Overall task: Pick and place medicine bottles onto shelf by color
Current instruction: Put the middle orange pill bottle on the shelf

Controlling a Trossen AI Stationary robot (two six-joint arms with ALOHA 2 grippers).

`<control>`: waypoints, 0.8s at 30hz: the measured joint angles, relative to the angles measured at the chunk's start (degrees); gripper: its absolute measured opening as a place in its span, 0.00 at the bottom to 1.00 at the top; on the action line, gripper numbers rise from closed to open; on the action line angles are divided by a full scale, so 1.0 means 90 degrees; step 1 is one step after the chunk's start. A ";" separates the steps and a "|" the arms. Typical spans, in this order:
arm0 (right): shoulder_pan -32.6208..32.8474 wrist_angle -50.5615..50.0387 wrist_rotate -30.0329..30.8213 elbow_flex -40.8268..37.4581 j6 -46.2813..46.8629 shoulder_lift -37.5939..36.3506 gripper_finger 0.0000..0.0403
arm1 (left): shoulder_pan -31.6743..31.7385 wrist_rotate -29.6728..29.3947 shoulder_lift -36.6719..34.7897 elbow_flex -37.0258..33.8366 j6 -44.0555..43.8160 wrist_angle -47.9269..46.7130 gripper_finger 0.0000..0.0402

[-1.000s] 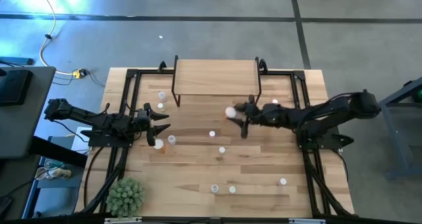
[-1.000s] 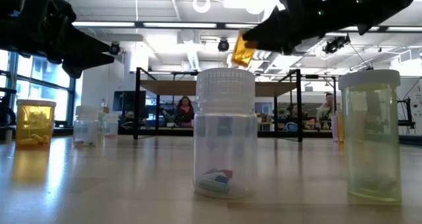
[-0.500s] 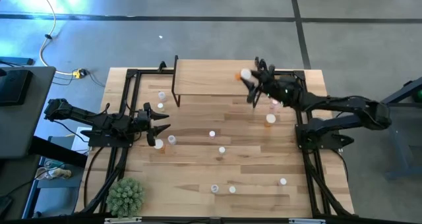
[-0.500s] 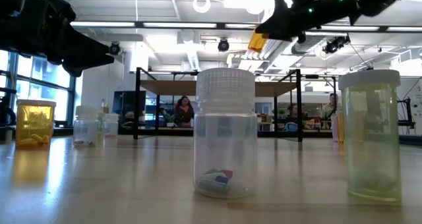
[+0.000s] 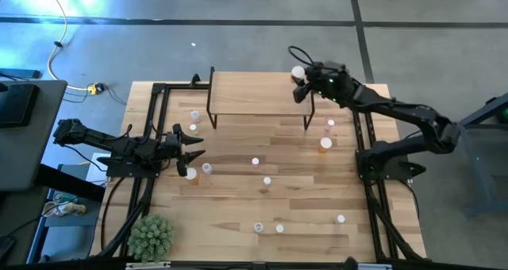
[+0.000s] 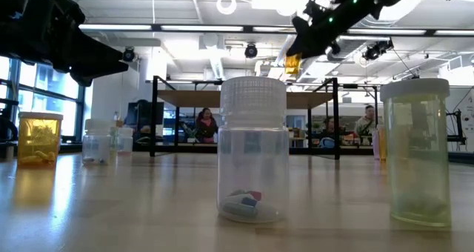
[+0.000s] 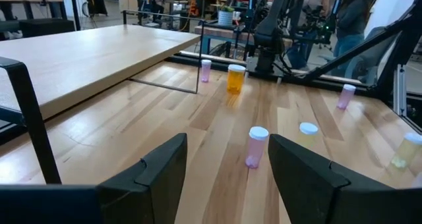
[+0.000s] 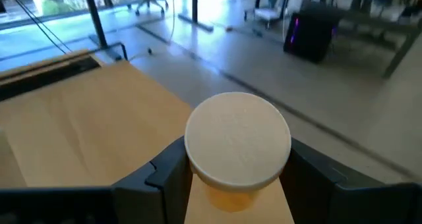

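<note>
My right gripper (image 5: 299,82) is shut on an orange medicine bottle with a white cap (image 8: 237,138). It holds the bottle in the air over the far right corner of the shelf (image 5: 258,91), a low riser with a light wood top and black legs. The bottle also shows high up in the low view (image 6: 293,61). My left gripper (image 5: 190,148) is open and empty at the table's left, level above the wood. Two small bottles (image 5: 191,172) stand on the table just near of it. Small white-capped bottles stand scattered over the table (image 5: 267,181). My right gripper pinches the orange bottle's body just below the white cap (image 8: 227,196) between its two fingers (image 8: 165,178), one on each side. The arm reaches in from the table's right. The bottle is lifted clear above the shelf top, slightly tilted in the low view.
A larger orange bottle (image 5: 325,144) and a pink one (image 5: 330,125) stand right of the shelf. More bottles stand left of the shelf (image 5: 194,115) and near the front edge (image 5: 258,226). A green plant (image 5: 151,236) sits at the near left corner. People show in the room behind.
My right gripper has carried the orange bottle from above the table's middle toward the far edge, and is still moving over the shelf's far right corner. The bottle has stayed clear of the table throughout. My left arm has kept still.
</note>
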 joint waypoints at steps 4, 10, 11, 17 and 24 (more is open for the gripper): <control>-0.0154 0.0011 -0.0236 -0.0001 0.0484 0.0404 0.45 | 0.0000 0.0000 0.0000 0.0001 -0.0010 0.0001 0.50; -0.0182 0.0017 -0.0156 -0.0001 0.0593 0.0821 0.45 | 0.0000 0.0002 0.0000 -0.0001 -0.0011 0.0000 0.50; -0.0182 0.0022 -0.0092 -0.0001 0.0605 0.0883 0.45 | 0.0000 0.0002 -0.0001 0.0001 -0.0011 0.0000 0.50; -0.0182 0.0103 0.0197 0.0004 0.0569 0.1107 0.45 | 0.0000 0.0002 0.0001 -0.0001 0.0001 0.0000 0.50; -0.0196 0.0073 0.0195 0.0004 0.0483 0.1107 0.45 | 0.0000 0.0005 0.0001 0.0001 0.0001 0.0000 0.50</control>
